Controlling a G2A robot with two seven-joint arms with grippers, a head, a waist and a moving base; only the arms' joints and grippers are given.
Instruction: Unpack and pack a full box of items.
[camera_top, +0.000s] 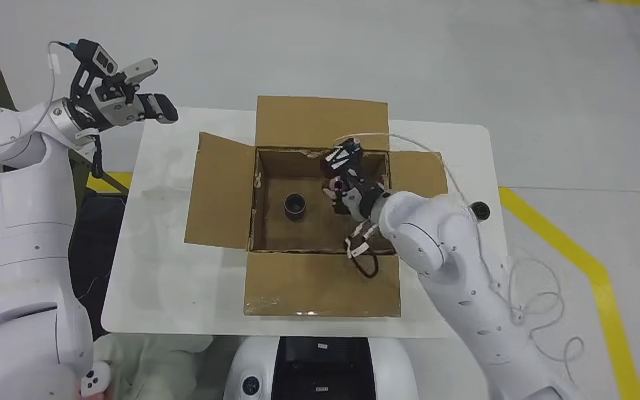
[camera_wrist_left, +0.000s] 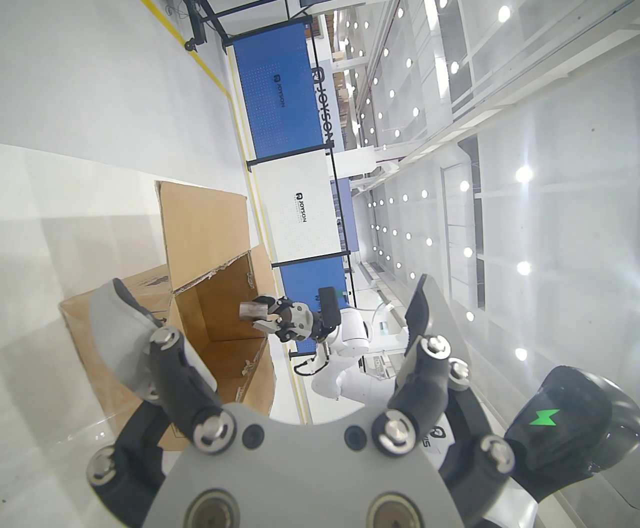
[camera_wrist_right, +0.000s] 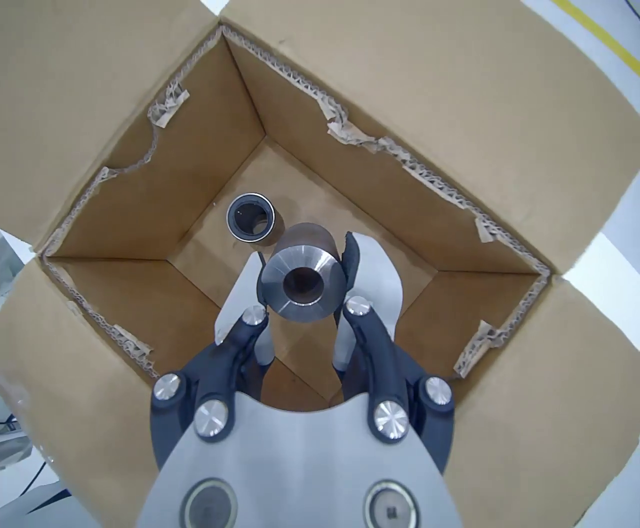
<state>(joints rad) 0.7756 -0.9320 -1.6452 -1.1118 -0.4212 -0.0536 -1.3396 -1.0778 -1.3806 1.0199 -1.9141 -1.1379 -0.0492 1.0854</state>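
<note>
An open cardboard box (camera_top: 225, 190) (camera_wrist_right: 450, 130) (camera_wrist_left: 205, 235) stands on the white table (camera_top: 160, 260), its four flaps folded out. My right gripper (camera_top: 340, 185) (camera_wrist_right: 305, 280) hangs over the box's opening, shut on a hollow metal cylinder (camera_wrist_right: 302, 285) (camera_wrist_left: 248, 311) held on end. A second dark, hollow cylinder (camera_top: 296, 207) (camera_wrist_right: 251, 217) stands upright on the box floor. My left gripper (camera_top: 150, 100) (camera_wrist_left: 270, 320) is raised off the table's far left corner, open and holding nothing, facing the box from the side.
Torn paper edges line the box rim (camera_wrist_right: 350, 130). A yellow floor line (camera_top: 560, 240) runs beside the table at the right. A white cable (camera_top: 440, 160) loops from the right arm over the box's right flap.
</note>
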